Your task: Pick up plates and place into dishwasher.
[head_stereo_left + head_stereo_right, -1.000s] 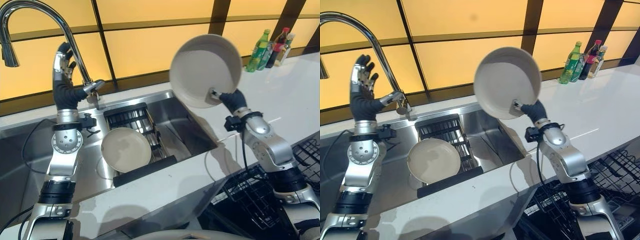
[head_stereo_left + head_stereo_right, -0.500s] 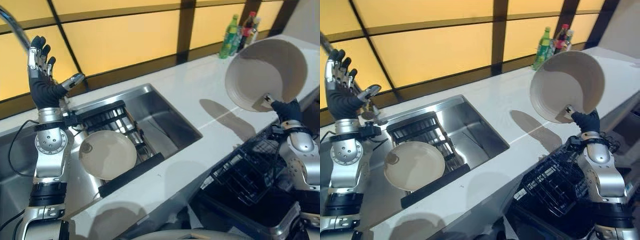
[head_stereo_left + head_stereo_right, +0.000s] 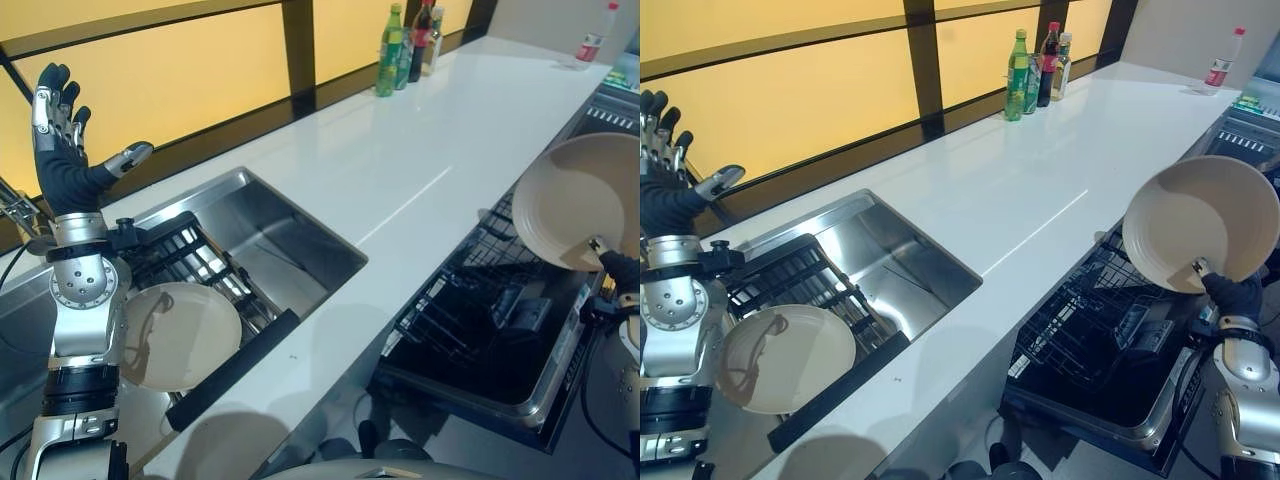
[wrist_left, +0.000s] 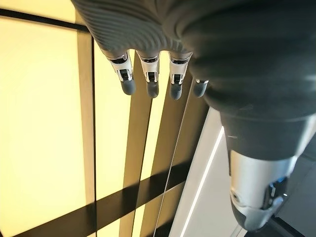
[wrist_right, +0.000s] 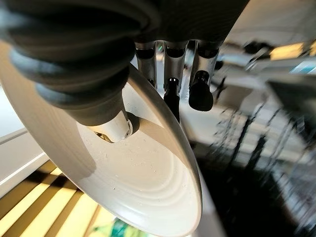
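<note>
My right hand (image 3: 1238,296) pinches the lower rim of a cream plate (image 3: 1198,234), holding it upright and tilted above the open dishwasher's black wire rack (image 3: 1090,330). In the right wrist view the thumb presses the plate's (image 5: 143,182) inner face while the fingers (image 5: 200,94) curl behind its rim. A second cream plate (image 3: 175,335) leans in the steel sink (image 3: 290,245) against a black dish rack (image 3: 200,260). My left hand (image 3: 60,140) is raised high beside the sink, fingers (image 4: 150,81) straight and holding nothing.
A white countertop (image 3: 400,150) runs between the sink and the dishwasher. Several bottles (image 3: 405,40) stand at its far edge by the yellow window panels. A red-capped bottle (image 3: 1222,60) stands far right. The dishwasher's pulled-out rack holds a black basket (image 3: 520,315).
The camera has swung right. My right hand has carried the plate from over the countertop down and right, to above the dishwasher rack. The left hand stays raised.
</note>
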Motion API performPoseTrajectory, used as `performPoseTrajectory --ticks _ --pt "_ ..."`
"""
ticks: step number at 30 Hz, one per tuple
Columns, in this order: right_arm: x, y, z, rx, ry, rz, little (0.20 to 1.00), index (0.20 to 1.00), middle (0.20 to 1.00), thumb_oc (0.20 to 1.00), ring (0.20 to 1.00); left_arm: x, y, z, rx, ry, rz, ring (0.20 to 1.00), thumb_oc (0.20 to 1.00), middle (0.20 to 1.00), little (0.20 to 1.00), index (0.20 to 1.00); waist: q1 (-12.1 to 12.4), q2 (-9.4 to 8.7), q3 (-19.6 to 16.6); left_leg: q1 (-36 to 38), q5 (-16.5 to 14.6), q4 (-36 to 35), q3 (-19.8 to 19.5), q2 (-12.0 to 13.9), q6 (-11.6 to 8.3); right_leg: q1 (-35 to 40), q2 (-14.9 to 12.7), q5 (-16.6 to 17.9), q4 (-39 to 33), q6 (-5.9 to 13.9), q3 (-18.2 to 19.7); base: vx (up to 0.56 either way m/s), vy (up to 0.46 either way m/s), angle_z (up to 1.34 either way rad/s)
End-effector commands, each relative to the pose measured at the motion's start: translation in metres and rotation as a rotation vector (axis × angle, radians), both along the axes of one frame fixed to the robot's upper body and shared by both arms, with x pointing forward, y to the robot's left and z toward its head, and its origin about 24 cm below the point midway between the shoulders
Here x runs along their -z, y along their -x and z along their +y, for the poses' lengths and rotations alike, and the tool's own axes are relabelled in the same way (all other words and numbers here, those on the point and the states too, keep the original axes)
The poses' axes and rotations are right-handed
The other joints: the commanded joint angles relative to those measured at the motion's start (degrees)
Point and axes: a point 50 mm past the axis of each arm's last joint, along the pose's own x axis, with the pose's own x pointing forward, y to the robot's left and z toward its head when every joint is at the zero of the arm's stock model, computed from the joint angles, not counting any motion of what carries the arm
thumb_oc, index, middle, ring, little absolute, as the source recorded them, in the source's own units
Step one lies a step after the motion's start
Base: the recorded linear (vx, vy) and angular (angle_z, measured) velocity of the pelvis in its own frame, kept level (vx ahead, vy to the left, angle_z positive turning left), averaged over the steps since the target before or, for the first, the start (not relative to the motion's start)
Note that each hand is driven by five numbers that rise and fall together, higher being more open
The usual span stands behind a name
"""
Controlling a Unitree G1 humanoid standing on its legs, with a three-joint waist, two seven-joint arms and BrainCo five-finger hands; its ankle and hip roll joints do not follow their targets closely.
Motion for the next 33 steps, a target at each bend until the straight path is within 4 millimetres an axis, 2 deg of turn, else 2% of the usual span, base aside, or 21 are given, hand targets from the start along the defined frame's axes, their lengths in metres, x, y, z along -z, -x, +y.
performPoseTrajectory --ticks 1,6,11,21,27,33 --pt "-0.016 0.013 -0.02 0.101 0.092 -0.06 0.2 0.2 0.2 0.2 0.2 -0.009 0.01 0.021 -0.074 -0.092 -0.013 1.0 1.0 1.0 1.0 1.0 -2.46 -0.54 -2.36 -4.12 0.51 0.08 -2.34 0.1 2.08 0.46 -5.31 -6.36 8.86 6.36 1.5 0.0 -0.082 -0.13" --pt "0.004 0.03 -0.035 0.199 0.095 0.035 0.2 0.2 0.2 0.2 0.2 -0.007 0.013 0.022 -0.077 -0.106 -0.01 1.0 1.0 1.0 1.0 1.0 -2.97 -0.21 -1.51 -4.58 0.82 0.16 -2.18 0.51 1.93 -0.08 -4.59 -6.91 8.82 6.04 1.78 -0.01 -0.087 -0.04" --pt "0.015 0.033 -0.035 0.16 0.047 0.067 0.2 0.2 0.2 0.2 0.2 -0.008 0.014 0.021 -0.072 -0.114 -0.002 1.0 1.0 1.0 1.0 1.0 -2.85 0.32 -1.06 -5.18 1.29 0.24 -2.43 0.97 1.5 -0.18 -4.0 -7.01 8.39 5.66 1.64 0.02 -0.08 -0.02" --pt "0.028 0.016 -0.021 -0.06 0.052 0.194 0.2 0.2 0.2 0.2 0.2 -0.002 0.012 0.019 -0.051 -0.13 0.036 1.0 1.0 1.0 1.0 1.0 -0.94 0.6 -0.77 -5.98 1.98 0.38 -4.27 1.54 0.46 0.62 -3.68 -7.16 7.31 4.83 -0.17 0.07 -0.073 0.01" --pt "0.032 0.0 -0.014 -0.229 0.149 0.365 0.2 0.2 0.2 0.2 0.2 -0.001 0.01 0.018 -0.053 -0.15 0.061 1.0 1.0 1.0 1.0 1.0 1.01 0.73 0.2 -7.74 3.08 0.51 -5.55 2.18 -0.42 0.32 -3.63 -7.02 6.72 4.4 -1.36 0.04 -0.071 0.03" --pt "0.028 -0.013 -0.025 -0.253 0.295 0.508 0.2 0.2 0.2 0.2 0.2 -0.009 0.008 0.015 -0.039 -0.177 0.044 1.0 1.0 1.0 1.0 1.0 2.87 1.54 2.08 -10.51 4.49 0.81 -7.12 2.73 -1.25 -1.25 -3.36 -7.19 7.38 3.75 -2.43 -0.06 -0.062 0.08"
